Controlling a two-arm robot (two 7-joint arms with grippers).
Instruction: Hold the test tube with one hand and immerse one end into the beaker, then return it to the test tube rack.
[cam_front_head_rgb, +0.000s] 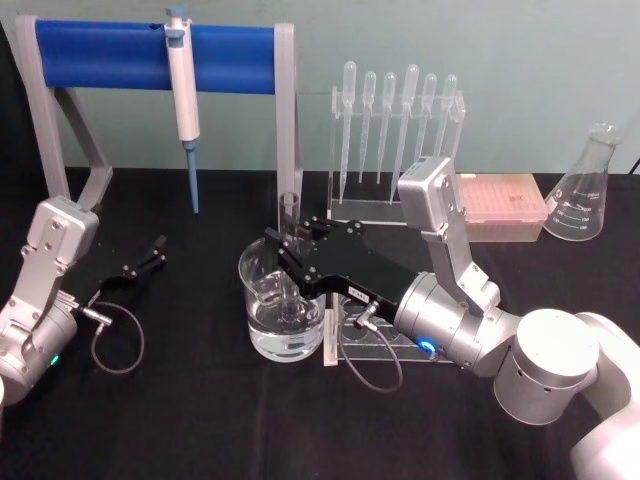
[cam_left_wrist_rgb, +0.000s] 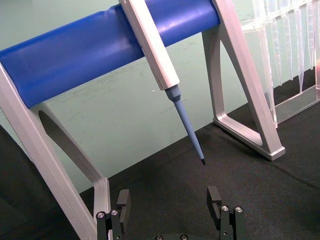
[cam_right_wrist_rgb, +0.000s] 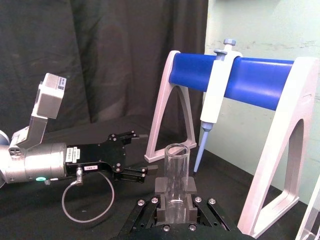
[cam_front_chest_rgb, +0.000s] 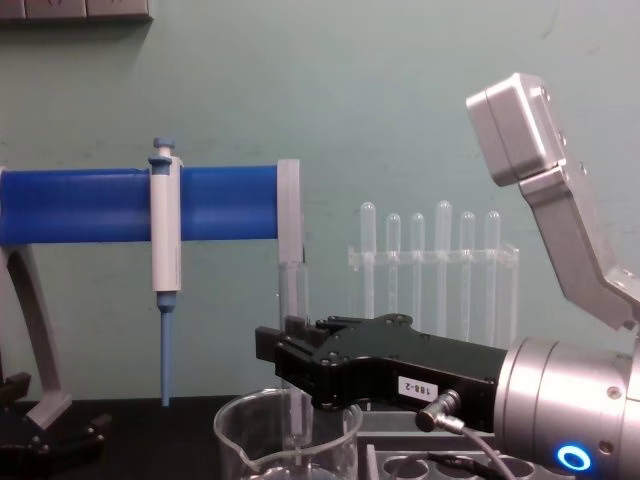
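The test tube (cam_front_head_rgb: 289, 212) stands upright with its lower end down inside the beaker (cam_front_head_rgb: 262, 335), which holds clear water. My right gripper (cam_front_head_rgb: 287, 262) is shut on the test tube at mid-height, just above the beaker's rim. In the right wrist view the open top of the test tube (cam_right_wrist_rgb: 176, 167) rises between the black pads (cam_right_wrist_rgb: 161, 186). The chest view shows the test tube (cam_front_chest_rgb: 292, 290) above the right gripper (cam_front_chest_rgb: 285, 362) and the beaker (cam_front_chest_rgb: 250, 435) below. My left gripper (cam_front_head_rgb: 148, 256) is held open just above the black table at the left, holding nothing.
A stand with a blue bar (cam_front_head_rgb: 100, 55) carries a white-and-blue micropipette (cam_front_head_rgb: 183, 95) behind the beaker. A rack of plastic pipettes (cam_front_head_rgb: 395, 120), a pink tip box (cam_front_head_rgb: 500, 205) and a conical flask (cam_front_head_rgb: 585, 190) stand at the back right. A clear holed rack (cam_front_head_rgb: 385, 338) lies beside the beaker.
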